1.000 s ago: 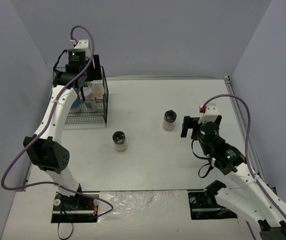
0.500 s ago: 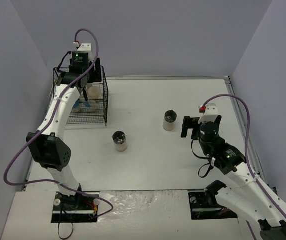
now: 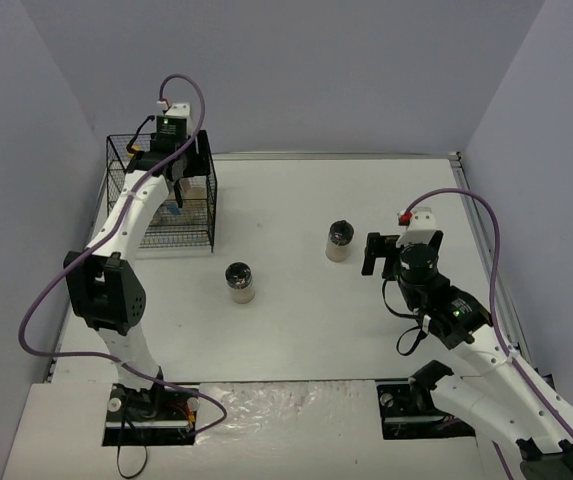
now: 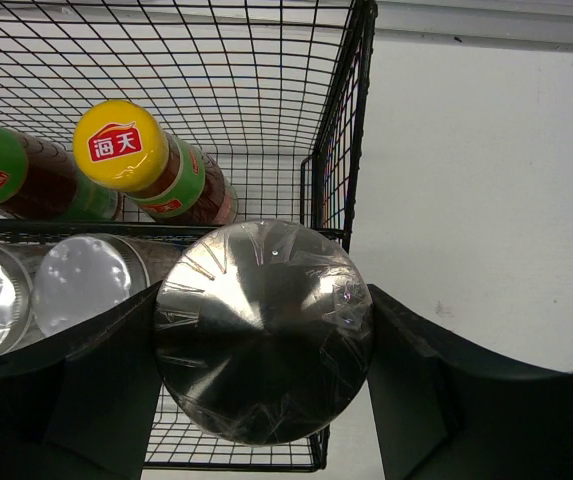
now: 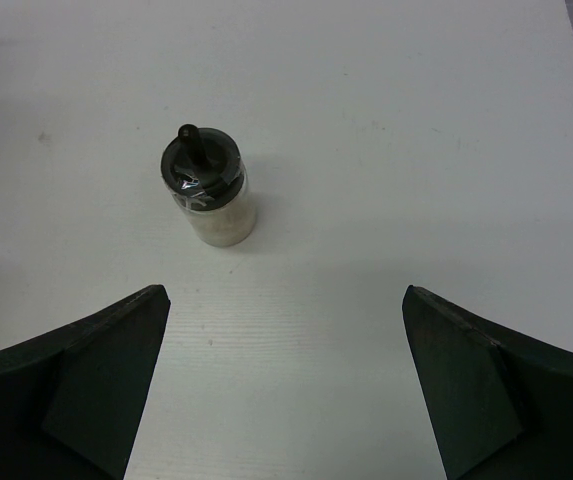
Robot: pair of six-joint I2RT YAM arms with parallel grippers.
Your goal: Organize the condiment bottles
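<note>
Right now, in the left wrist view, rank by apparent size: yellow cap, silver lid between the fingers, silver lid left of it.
Largest: held silver lid, though nearest the camera.
Then yellow cap and neighbouring silver lid: alike; that lid is partly hidden.

Black wire rack (image 3: 171, 238) far left on white worktop (image 3: 286, 330). Near dark-lidded glass jar (image 3: 239, 282) centre; far dark-lidded glass jar (image 3: 339, 241) well apart, rightward.

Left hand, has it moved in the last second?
Yes. In the top view, the left hand, holding a silver-lidded jar, came down over the wire rack.
</note>
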